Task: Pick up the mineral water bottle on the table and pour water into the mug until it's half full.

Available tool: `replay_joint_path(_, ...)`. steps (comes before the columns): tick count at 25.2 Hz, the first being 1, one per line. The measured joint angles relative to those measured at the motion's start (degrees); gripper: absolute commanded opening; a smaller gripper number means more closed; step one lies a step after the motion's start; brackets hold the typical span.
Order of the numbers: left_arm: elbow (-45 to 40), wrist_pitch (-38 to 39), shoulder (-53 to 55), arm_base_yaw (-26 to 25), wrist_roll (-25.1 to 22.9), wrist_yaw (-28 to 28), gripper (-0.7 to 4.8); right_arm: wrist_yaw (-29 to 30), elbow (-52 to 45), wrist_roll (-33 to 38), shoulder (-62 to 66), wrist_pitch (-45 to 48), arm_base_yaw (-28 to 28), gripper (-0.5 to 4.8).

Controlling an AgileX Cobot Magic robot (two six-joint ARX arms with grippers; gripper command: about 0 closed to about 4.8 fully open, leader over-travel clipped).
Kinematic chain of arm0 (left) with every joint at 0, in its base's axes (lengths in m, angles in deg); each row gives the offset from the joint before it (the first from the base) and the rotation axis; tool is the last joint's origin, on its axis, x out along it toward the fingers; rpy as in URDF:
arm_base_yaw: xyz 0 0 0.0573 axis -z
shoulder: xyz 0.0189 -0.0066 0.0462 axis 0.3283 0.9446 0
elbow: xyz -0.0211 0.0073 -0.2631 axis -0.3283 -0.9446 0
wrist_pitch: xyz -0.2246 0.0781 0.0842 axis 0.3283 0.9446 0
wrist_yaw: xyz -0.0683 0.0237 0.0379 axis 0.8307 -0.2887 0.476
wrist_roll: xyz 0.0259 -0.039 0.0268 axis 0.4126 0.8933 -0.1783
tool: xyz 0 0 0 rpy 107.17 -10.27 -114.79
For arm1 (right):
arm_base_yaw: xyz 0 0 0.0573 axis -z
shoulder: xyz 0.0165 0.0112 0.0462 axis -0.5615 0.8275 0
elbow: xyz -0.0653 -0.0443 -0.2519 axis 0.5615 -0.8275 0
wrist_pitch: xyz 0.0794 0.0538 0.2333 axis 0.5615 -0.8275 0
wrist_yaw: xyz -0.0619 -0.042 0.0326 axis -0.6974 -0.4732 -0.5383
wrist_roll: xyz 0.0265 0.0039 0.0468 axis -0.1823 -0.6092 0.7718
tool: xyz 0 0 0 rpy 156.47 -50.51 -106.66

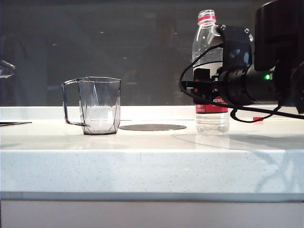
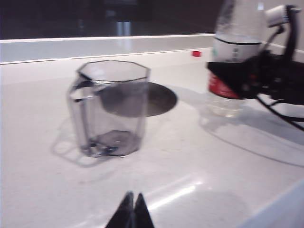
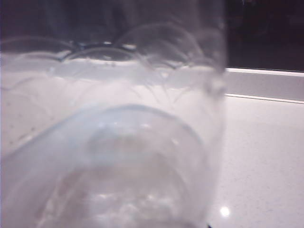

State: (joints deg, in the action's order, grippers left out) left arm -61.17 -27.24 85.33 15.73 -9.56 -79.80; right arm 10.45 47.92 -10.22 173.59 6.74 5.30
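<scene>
Exterior view | right gripper (image 1: 203, 89) clasps bottle (image 1: 209, 57) (upright) | left gripper (image 2: 131, 211) closed, table (image 1: 142, 156) front edge

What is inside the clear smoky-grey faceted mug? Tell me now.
The clear smoky-grey faceted mug looks empty: through its open top only its dark base shows, with no water line visible. The blurred left wrist view cannot rule out a thin film of water.
</scene>
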Motion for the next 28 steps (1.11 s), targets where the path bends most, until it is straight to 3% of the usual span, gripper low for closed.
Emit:
replay_joint_path(6,0.00,0.02,0.00,-2.40,0.00,-0.02,-0.04,2.10,1.44,-8.22,-5.07,-7.04,-1.20,2.41)
replay_joint_path(11,0.00,0.00,0.00,-3.30,0.00,0.02,-0.04,2.91,9.84,-22.21,-7.41,-25.86,-4.50,2.41)
replay_joint_path(15,0.00,0.02,0.00,-6.43,0.00,-0.02,-0.04,2.80,13.99,-28.57,-7.39,-34.12,-5.68,2.41)
replay_joint_path(21,0.00,0.02,0.00,-8.68,0.00,-0.02,-0.04,-0.46,18.47,-38.36,-7.39,-41.90,-7.32,2.37)
replay_joint_path(28,0.00,0.07,0.00,-9.46,0.00,0.00,-0.04,-4.85,20.61,-49.33,-7.39,-43.91,-7.45,2.37)
